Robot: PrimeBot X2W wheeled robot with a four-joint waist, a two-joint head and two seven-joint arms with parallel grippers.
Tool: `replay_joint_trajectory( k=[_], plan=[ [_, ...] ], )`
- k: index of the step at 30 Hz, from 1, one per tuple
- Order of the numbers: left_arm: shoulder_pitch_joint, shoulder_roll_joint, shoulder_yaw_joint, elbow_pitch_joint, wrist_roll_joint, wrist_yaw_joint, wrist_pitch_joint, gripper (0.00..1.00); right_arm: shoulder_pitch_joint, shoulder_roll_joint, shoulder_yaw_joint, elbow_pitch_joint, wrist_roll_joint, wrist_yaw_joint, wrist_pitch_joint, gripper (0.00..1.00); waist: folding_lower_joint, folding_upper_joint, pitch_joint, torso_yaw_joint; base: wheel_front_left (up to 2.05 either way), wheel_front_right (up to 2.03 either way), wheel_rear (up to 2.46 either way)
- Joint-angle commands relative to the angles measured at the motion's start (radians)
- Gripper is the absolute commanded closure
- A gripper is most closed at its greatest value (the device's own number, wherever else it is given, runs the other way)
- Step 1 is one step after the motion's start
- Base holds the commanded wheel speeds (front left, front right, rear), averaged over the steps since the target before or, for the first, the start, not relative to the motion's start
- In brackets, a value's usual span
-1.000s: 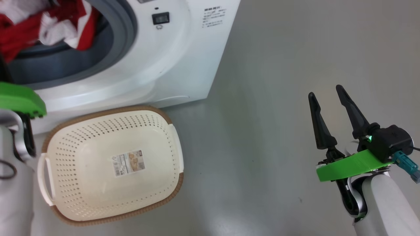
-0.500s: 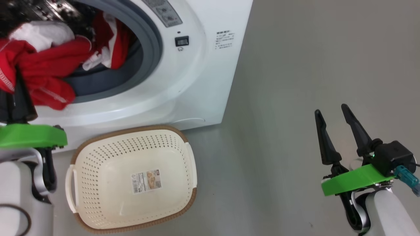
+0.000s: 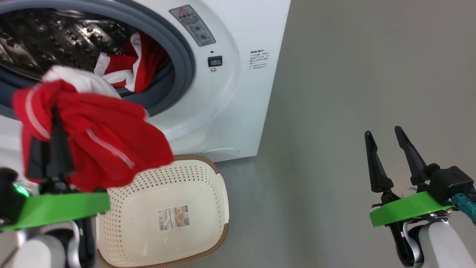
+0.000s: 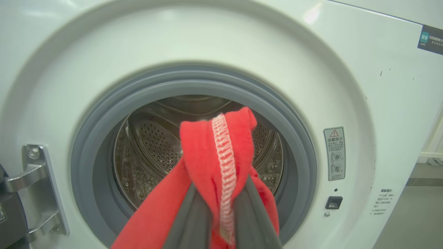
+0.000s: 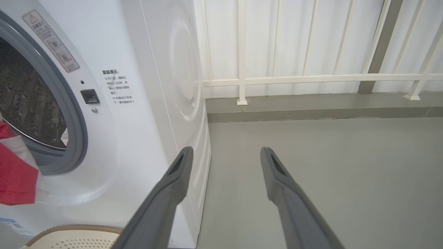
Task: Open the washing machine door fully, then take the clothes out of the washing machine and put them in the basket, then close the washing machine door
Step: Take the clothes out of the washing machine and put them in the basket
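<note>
1. The left tool [image 3: 46, 141] is pinching a red garment [image 3: 108, 141] with white stripes, its two fingers closed tight on a fold of the cloth.
2. In the left wrist view that fold is standing up between the dark fingers [image 4: 193, 218] of the left tool [image 4: 221, 186], in front of the round opening of the washing machine [image 4: 349, 86].
3. The red garment [image 4: 207, 148] is hanging outside the washing machine [image 3: 238, 104], in front of its grey rubber ring [image 3: 184, 63] and, as the head view shows it, over the left part of the basket [image 3: 202, 186].
4. More red and white clothes [image 3: 130, 69] are lying in the steel drum [image 3: 55, 41], at the right side of the opening against the ring.
5. The basket is sitting on the grey floor [image 3: 353, 74] just in front of the machine, with a barcode sticker [image 3: 174, 219] showing on its bottom.
6. The right tool [image 3: 383, 131] is hovering over the floor well to the right of the machine, its fingers spread apart and holding nothing.
7. In the right wrist view the right tool [image 5: 225, 149] is pointing past the machine's front corner towards a white railing [image 5: 311, 79].
</note>
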Motion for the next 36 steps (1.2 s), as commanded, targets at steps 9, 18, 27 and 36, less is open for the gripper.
replay_joint_trajectory(
  k=[9, 18, 27, 36],
  plan=[
    [0.085, -0.041, -0.033, 0.099, -0.075, -0.039, -0.009, 1.0, 0.002, 0.003, 0.036, -0.015, 0.0, 0.007, -0.006, 0.0, 0.0, 0.0, 0.041, 0.003, 0.0, 0.0, 0.0],
    [-0.028, -0.061, -0.043, 0.497, -0.129, -0.092, -0.063, 1.0, -0.029, -0.005, 0.047, -0.006, 0.003, 0.007, -0.006, 0.0, 0.0, 0.0, 0.115, -0.009, 0.0, 0.0, 0.0],
    [-0.236, -0.073, -0.035, 0.892, -0.165, -0.14, -0.089, 1.0, -0.065, -0.016, 0.075, 0.001, 0.012, 0.007, -0.006, 0.0, 0.0, 0.0, 0.199, -0.022, 0.0, 0.0, 0.0],
    [-0.401, -0.061, -0.035, 1.235, -0.193, -0.172, -0.062, 1.0, -0.115, -0.014, 0.105, 0.002, 0.023, 0.007, -0.006, 0.0, 0.0, 0.0, 0.289, -0.066, 0.0, 0.0, 0.0]
  ],
)
